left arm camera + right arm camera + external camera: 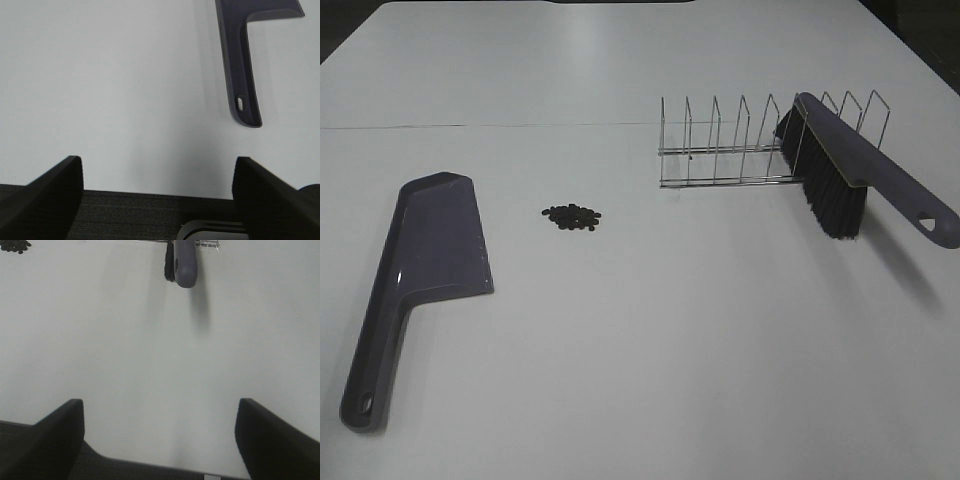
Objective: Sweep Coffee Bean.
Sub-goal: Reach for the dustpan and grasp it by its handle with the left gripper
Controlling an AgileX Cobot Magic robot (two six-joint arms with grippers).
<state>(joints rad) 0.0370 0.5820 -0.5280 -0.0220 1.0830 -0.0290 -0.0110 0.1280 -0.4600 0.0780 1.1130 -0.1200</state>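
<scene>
A small heap of dark coffee beans [571, 215] lies on the white table left of centre; its edge also shows as coffee beans [15, 245] in the right wrist view. The purple dustpan [420, 275] lies flat to their left, handle toward the front; its handle end shows as dustpan [242, 65] in the left wrist view. A purple brush [860, 170] with black bristles leans on a wire rack [740, 145]. My left gripper [157, 192] is open over the table's front edge, holding nothing. My right gripper [160, 435] is open too, well short of the brush [184, 260].
The wire rack stands at the back right with the brush handle sticking out toward the right edge. A dark floor strip [150, 215] shows below the table's front edge. Neither arm appears in the exterior high view.
</scene>
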